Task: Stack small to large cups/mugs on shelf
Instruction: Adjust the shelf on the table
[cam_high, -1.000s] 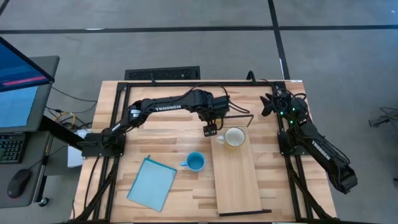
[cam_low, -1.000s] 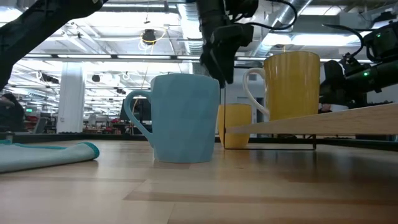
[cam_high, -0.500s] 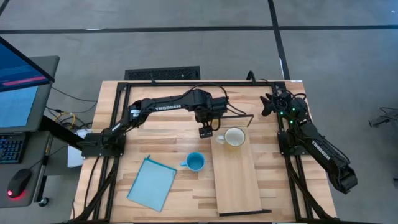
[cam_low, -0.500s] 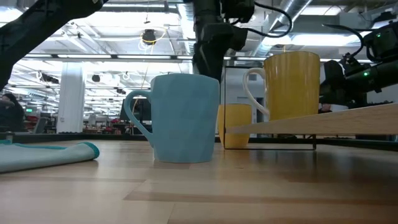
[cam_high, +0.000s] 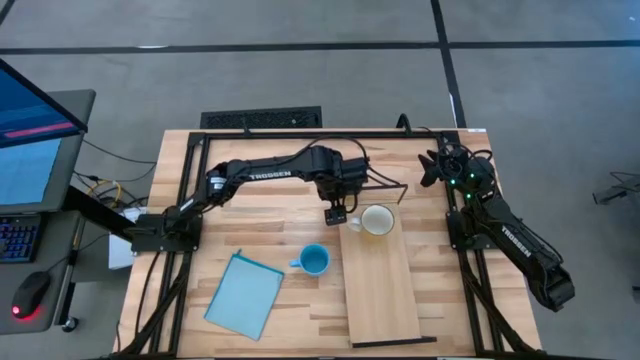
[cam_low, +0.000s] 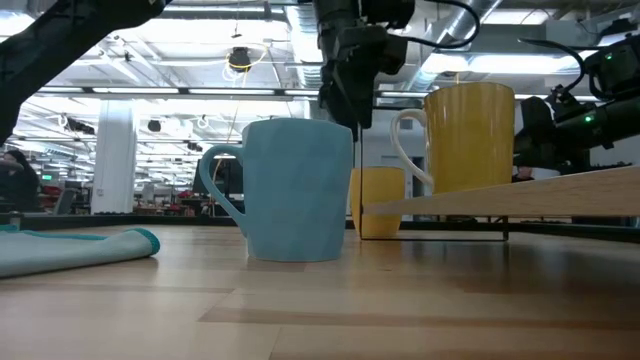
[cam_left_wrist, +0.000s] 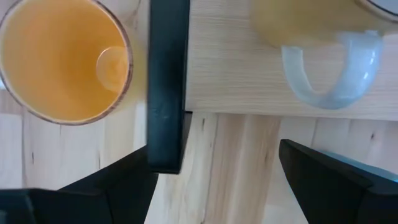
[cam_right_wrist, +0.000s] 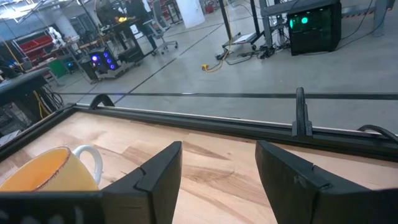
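Observation:
The cream mug (cam_high: 377, 220) stands upright on the far end of the light-wood shelf (cam_high: 385, 290). The light blue mug (cam_high: 315, 261) stands on the table left of the shelf. The orange mug (cam_left_wrist: 65, 59) stands on the table beside the shelf's dark end frame (cam_left_wrist: 166, 87); my left arm hides it in the high view. My left gripper (cam_high: 337, 213) is open and empty, pointing down above the table by the shelf's far left corner, between the orange mug and the cream mug's handle (cam_left_wrist: 329, 74). My right gripper (cam_right_wrist: 217, 180) is open and empty at the table's far right.
A flat light-blue cloth (cam_high: 245, 293) lies on the table near the left front. The near part of the shelf board is bare. A dark metal frame (cam_high: 300, 133) runs along the table's far edge.
My left gripper has shifted a little toward the table's left edge and then back toward the shelf's far end, staying open and above the table. The mugs have not moved.

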